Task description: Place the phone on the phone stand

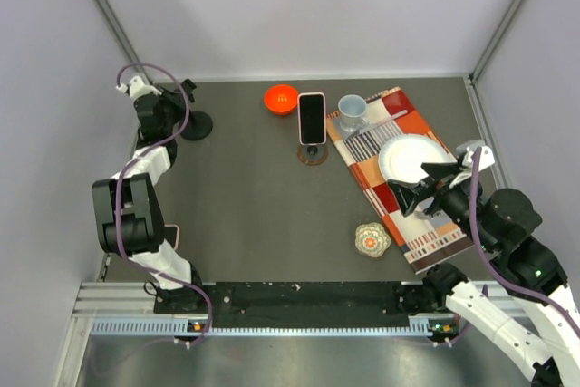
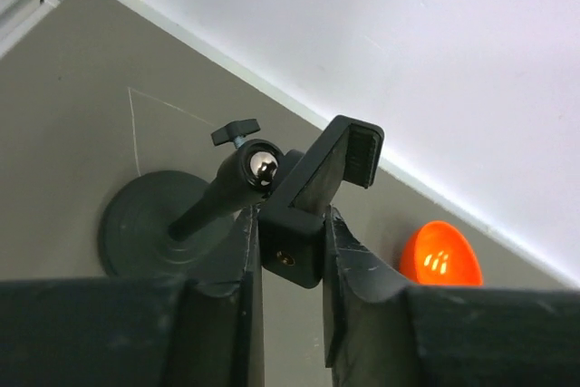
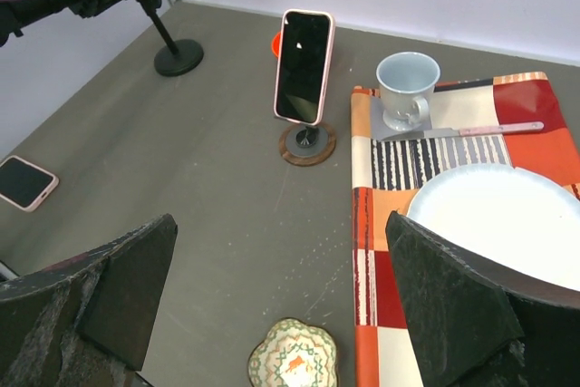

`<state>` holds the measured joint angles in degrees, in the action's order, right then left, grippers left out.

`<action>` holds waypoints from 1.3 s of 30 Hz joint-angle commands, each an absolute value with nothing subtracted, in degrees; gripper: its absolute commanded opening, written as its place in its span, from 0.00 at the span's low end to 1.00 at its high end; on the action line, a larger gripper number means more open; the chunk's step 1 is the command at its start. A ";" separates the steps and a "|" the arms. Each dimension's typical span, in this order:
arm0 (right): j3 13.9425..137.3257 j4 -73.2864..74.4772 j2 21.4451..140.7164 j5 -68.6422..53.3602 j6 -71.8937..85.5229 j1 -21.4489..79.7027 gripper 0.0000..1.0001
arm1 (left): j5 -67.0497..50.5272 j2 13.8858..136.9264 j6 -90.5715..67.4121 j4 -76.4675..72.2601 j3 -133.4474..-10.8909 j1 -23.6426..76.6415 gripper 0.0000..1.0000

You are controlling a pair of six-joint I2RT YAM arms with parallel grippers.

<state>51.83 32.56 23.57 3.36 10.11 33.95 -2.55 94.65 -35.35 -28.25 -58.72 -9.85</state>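
Observation:
A black phone stand [image 1: 193,124] with a round base and a clamp head stands at the back left. My left gripper [image 1: 174,97] is shut on the lower block of its clamp [image 2: 292,256], one finger on each side. A pink-cased phone [image 1: 172,235] lies flat at the left edge by the left arm and shows in the right wrist view [image 3: 25,182]. A second pink-cased phone [image 1: 312,117] stands upright on a round wooden stand [image 1: 313,154] at the back middle. My right gripper [image 1: 424,185] is open and empty above the placemat.
An orange bowl [image 1: 281,98] sits left of the upright phone. A striped placemat [image 1: 412,224] on the right carries a blue cup [image 1: 352,109], a white plate [image 1: 410,159] and a knife [image 3: 471,131]. A small patterned dish [image 1: 372,240] sits near the front.

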 commanded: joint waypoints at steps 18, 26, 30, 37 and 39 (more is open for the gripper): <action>49.48 27.60 42.69 -6.85 16.42 34.45 0.98 | -44.90 65.84 -20.09 -2.51 -50.01 -1.08 0.00; 49.22 25.58 45.27 -1.76 25.13 42.80 0.99 | -48.16 64.87 -15.38 2.55 -48.08 9.05 0.00; 46.77 23.82 43.33 -2.29 28.47 43.51 0.99 | -50.71 59.43 -18.19 -1.32 -42.72 10.45 0.00; 47.72 19.08 48.69 5.78 33.66 50.87 0.97 | -49.58 55.02 -17.14 1.84 -36.74 11.69 0.00; 48.16 15.06 51.84 11.73 33.05 55.27 0.91 | -48.78 54.50 -16.70 2.81 -36.48 11.78 0.00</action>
